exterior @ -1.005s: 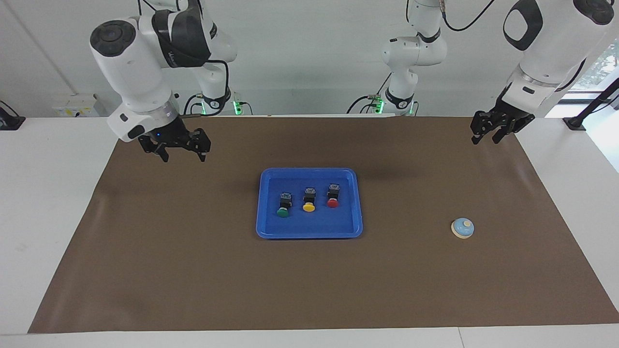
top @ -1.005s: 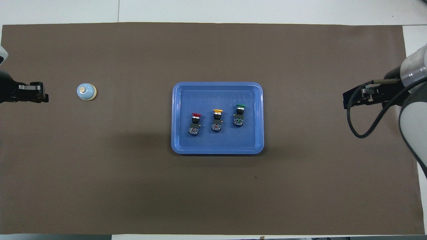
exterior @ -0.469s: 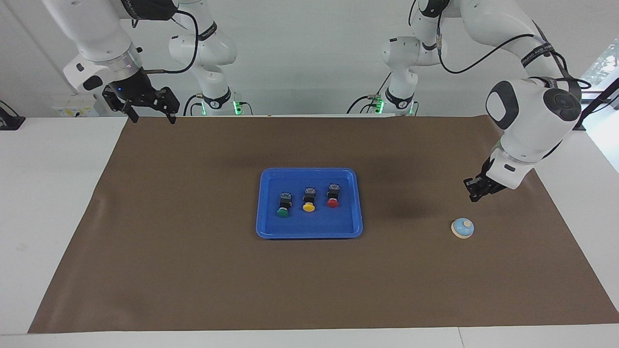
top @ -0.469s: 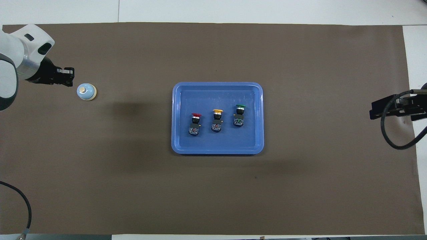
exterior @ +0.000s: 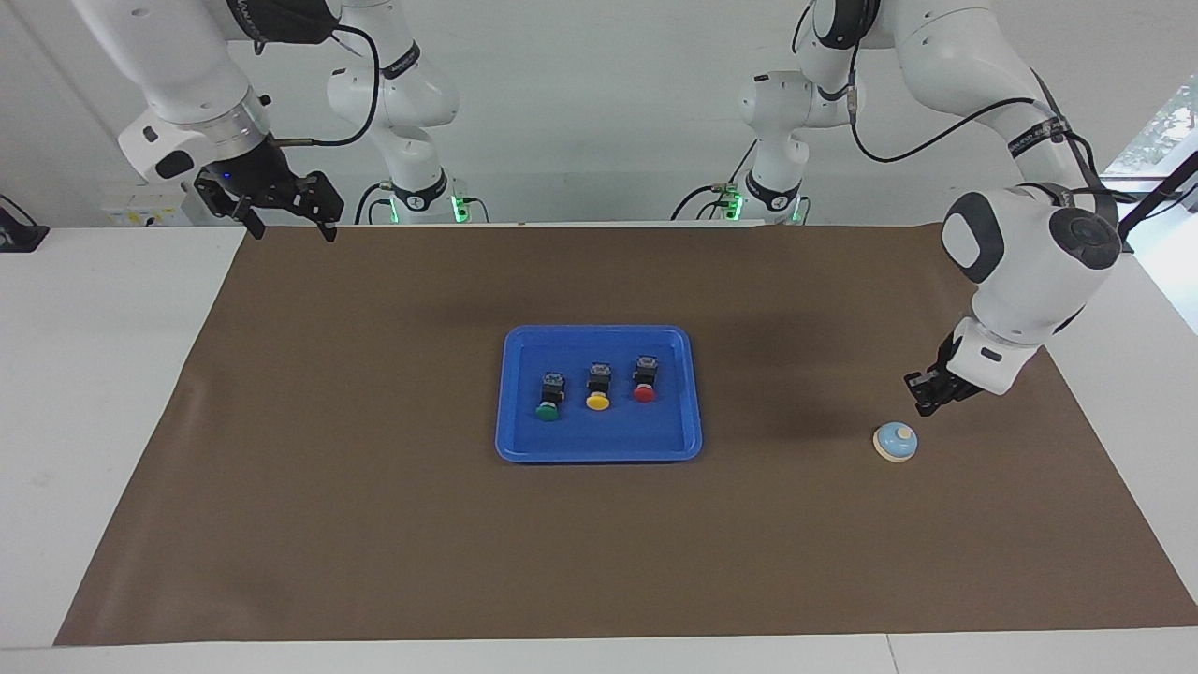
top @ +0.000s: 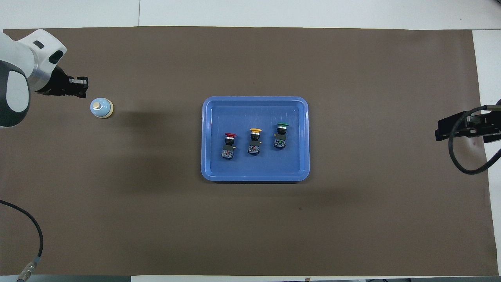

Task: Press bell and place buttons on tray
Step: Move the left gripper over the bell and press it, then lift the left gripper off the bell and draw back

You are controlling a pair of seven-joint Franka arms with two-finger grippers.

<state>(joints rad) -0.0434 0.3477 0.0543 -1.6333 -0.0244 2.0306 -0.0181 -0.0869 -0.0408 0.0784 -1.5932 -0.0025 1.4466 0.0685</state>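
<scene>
While the three push-button switches lie inside the shallow bright blue plastic tray (exterior: 694, 393) (top: 206, 137) at the middle of the brown paper-covered table (exterior: 374, 524) (top: 156, 227), the small round call bell (exterior: 896, 442) (top: 101, 108), light blue dome on a cream base with a cream knob, stands alone on the brown sheet toward the left arm's end, well apart from the tray. The switches, each with a black-and-blue blocky body and a round mushroom cap, lie in a row across the tray's floor with their caps pointing away from the robots: the red-capped button (exterior: 644, 378) (top: 229, 145) toward the left arm's end, the yellow-capped button (exterior: 598, 387) (top: 255, 141) between the other two, and the green-capped button (exterior: 550, 396) (top: 280, 135) toward the right arm's end. None touches its neighbour or the tray's rim.

Over the sheet just beside the bell hangs the left gripper (exterior: 925, 404) (top: 82, 87), its two fingertips pressed together on nothing, pointing almost straight down. It is close to the knob but does not touch it. The right gripper (exterior: 288, 227) (top: 439, 130) waits high over the brown sheet at the right arm's end, well away from the robots' edge of the table, its jaws spread wide and empty.
</scene>
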